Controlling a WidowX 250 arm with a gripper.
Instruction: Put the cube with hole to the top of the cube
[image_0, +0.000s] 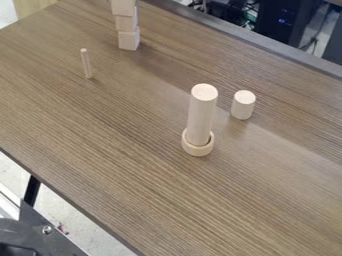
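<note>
Black plate (40, 234) with bolt head (47, 229): lower-left corner, beside the bench (133, 175). Tall wooden cylinder (202, 112): upright on the bench, seated within a wooden ring (198, 149). Short wooden cylinder (243, 105): upright, near it, to the right. Thin dowel (86, 64): upright, upper left. Wooden cubes (129, 39): stacked three high at the top edge; which has the hole cannot be determined. Claw state: cannot be determined.
</note>
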